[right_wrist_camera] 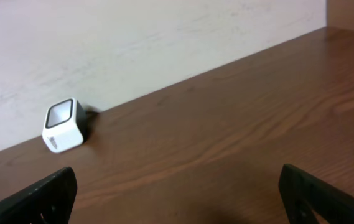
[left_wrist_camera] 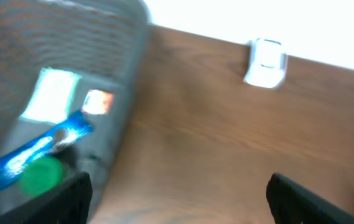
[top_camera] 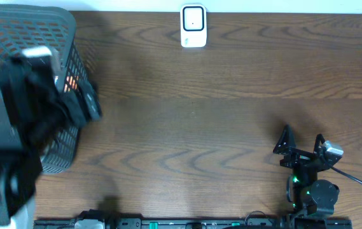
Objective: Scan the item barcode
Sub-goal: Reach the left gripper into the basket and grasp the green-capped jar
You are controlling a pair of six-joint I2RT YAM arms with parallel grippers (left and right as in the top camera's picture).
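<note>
Evidently nothing is held yet. The left gripper is seen with its fingers spread wide and empty, poised above the open side of the basket, which stands at the far left of the table. The right gripper is likewise spread and empty, low on the right side, well apart from everything.

The candidates for scanning lie inside the basket: a blue packet resting aslant, a green cap just beside its lower end, a pale box behind it, and a small orange item near the box. Which one is meant cannot be told, and no barcode can be made out, since the left wrist view is blurred.

The scanner sits at the far edge of the table, its window turned up and toward the arms.

The blue packet is judged light, soft and probably slippery, like film wrap; it would best be pinched across its narrow width near the middle, so neither end droops. The pale box is judged light and stiff, and could be taken across its short sides, with the printed faces left uncovered for the scanner.
</note>
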